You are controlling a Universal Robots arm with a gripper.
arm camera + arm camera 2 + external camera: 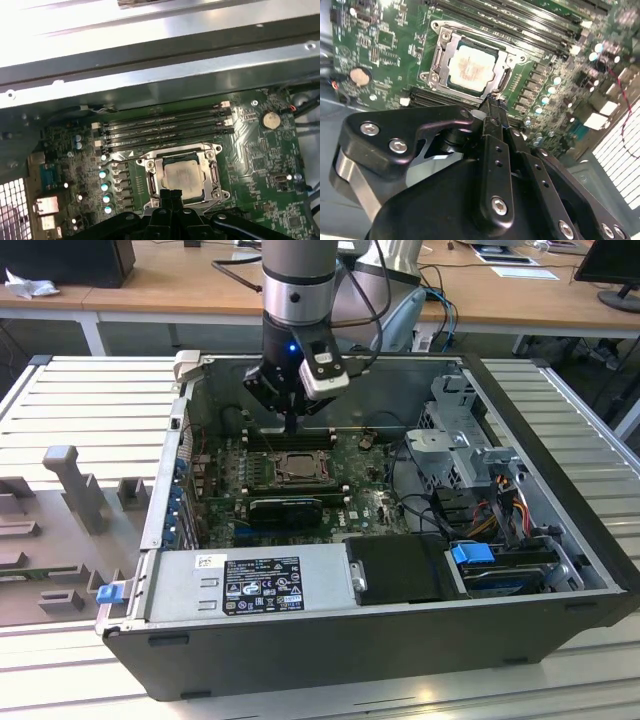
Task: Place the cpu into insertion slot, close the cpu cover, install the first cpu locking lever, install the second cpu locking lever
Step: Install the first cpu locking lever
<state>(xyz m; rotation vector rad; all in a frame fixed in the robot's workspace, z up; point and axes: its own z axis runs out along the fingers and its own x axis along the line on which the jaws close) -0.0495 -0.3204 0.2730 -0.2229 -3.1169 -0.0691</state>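
Silver cpu (pixel 470 67) under cpu cover (pixel 438 54) inside black case (pixel 350 660); end effector (pixel 170 193) tips together.

The cpu (pixel 181 176) lies in the window of the cpu cover (pixel 151 175), on the motherboard (pixel 375 502) inside the case (pixel 570 510). Memory slots (pixel 165 127) run beside the cover, the gripper (pixel 291 426) hangs close above its edge, and the drive cage (pixel 460 435) stands at the exterior view's right.

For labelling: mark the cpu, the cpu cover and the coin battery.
the cpu (pixel 181 176), first wrist view, middle of its metal top.
the cpu cover (pixel 175 157), first wrist view, frame bar.
the coin battery (pixel 270 119), first wrist view, its centre.
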